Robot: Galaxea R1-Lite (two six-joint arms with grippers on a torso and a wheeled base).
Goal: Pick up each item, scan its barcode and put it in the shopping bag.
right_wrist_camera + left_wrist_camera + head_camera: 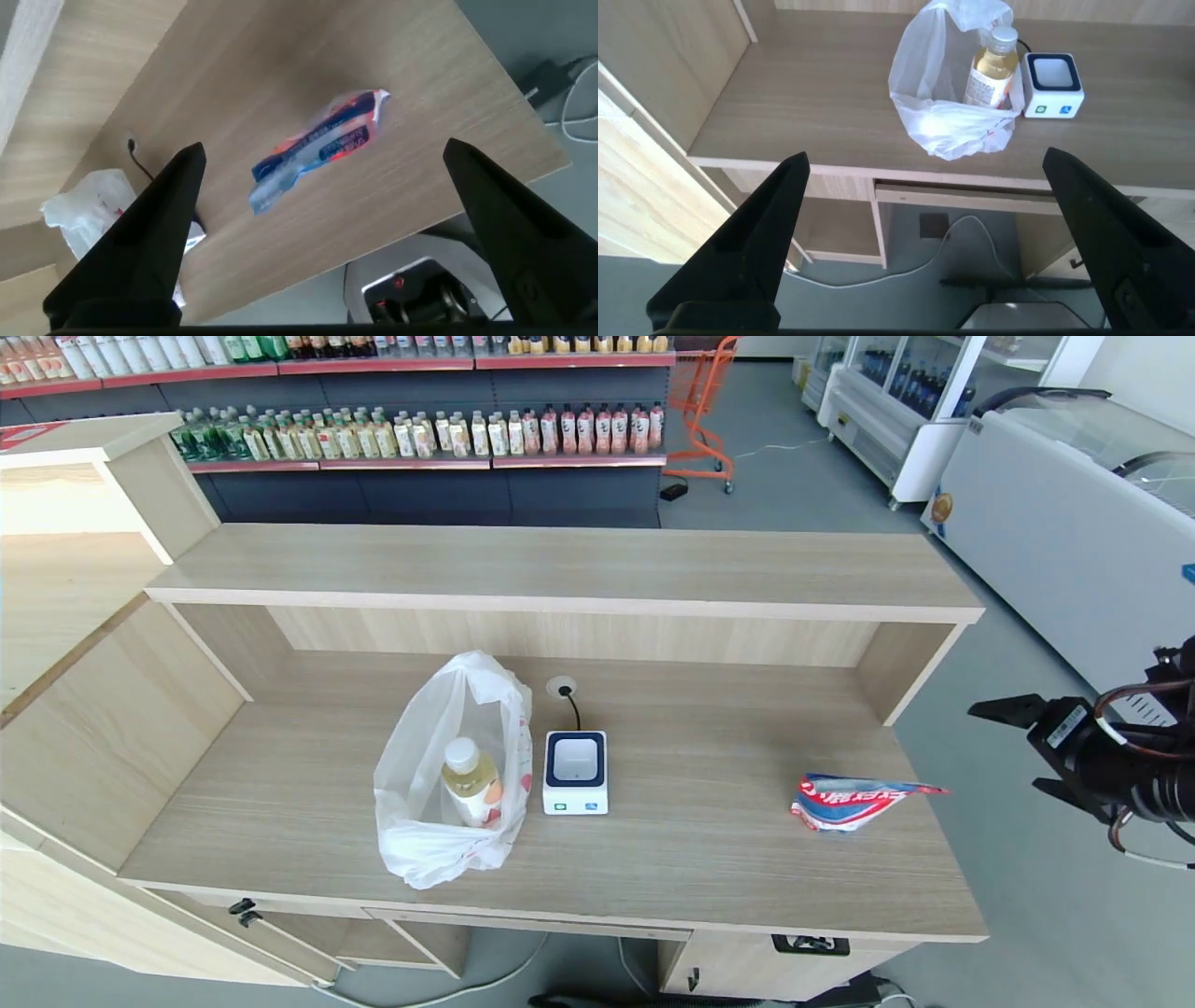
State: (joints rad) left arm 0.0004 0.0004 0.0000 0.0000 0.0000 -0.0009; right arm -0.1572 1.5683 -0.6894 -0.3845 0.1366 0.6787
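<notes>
Here, a light wood checkout counter (653, 859) carries three things. Left of its middle stands a white translucent plastic shopping bag (415, 775), mouth open upward. Inside it a clear bottle of yellowish drink with a white cap (471, 789) stands upright against the bag's right wall. Just right of the bag, close beside it, sits a small white box-shaped barcode scanner with a dark-framed window on top (575, 772). Its black cable (573, 710) runs to a round grommet (561, 687) on the far side of the counter.

Well apart from the scanner, near the counter's right end, a blue, red and white snack pouch (854, 800) lies flat with its crimped tip pointing right. Nothing touches it.

The right gripper (1006, 749) hangs beyond the counter's right end, to the right of the pouch, its black fingers (140, 243) spread wide apart with nothing between them. The left gripper (924, 159) sits off the near edge of the counter, on the bag's side, its fingers (752, 252) likewise spread wide and empty.

Behind the counter, store shelves of bottled drinks (420, 434) line the far wall, an orange cart (705, 411) stands in the aisle, and white freezer chests (1074, 504) stand at the far right
</notes>
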